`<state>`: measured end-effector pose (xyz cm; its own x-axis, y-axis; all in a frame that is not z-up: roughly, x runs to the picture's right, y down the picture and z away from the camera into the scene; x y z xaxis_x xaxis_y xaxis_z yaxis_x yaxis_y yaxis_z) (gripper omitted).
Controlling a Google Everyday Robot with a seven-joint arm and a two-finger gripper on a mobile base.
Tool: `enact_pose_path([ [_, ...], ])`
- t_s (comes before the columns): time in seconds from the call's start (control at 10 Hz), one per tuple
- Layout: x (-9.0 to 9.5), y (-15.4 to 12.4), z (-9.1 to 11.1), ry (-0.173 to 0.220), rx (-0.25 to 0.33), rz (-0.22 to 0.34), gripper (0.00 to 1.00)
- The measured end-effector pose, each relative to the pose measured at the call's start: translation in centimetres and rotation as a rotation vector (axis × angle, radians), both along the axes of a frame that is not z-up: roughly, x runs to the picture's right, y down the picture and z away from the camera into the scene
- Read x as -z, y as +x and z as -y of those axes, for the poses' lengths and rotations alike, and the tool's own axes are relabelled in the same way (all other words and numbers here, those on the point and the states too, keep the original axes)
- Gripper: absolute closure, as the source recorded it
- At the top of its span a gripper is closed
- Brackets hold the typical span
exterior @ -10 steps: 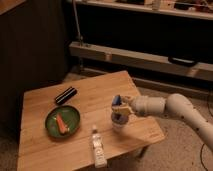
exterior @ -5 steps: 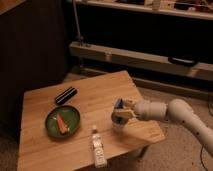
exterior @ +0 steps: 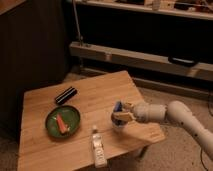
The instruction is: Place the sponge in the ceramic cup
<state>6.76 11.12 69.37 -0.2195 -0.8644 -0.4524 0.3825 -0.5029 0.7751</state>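
Observation:
The deep blue sponge (exterior: 117,106) shows at the tip of my gripper (exterior: 121,115), which is opening. The arm reaches in from the right, over the right part of the wooden table (exterior: 95,92). Directly under the gripper stands the pale ceramic cup (exterior: 116,127), of which only the lower wall shows. Its opening is hidden by the gripper and the sponge. Whether the sponge touches the cup's rim I cannot tell.
A green round plate (exterior: 72,116) holding an orange piece (exterior: 61,123) sits at the table's left. A black ribbed bar (exterior: 65,95) lies behind it. A white bottle (exterior: 98,148) lies near the front edge. A metal rack (exterior: 150,60) runs behind the table.
The gripper has come down a little with the sponge, closer onto the cup. The plate, bar and bottle have stayed put.

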Motion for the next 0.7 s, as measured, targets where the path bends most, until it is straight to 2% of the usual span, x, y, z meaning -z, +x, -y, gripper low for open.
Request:
enact_pose_path([
  [0.1,0.03,0.11,-0.12,-0.002,0.001,-0.007,0.25],
  [0.2,0.08,0.09,-0.17,-0.005,0.000,-0.016,0.20],
  [0.7,0.11,0.06,-0.16,-0.007,0.001,-0.022,0.20],
])
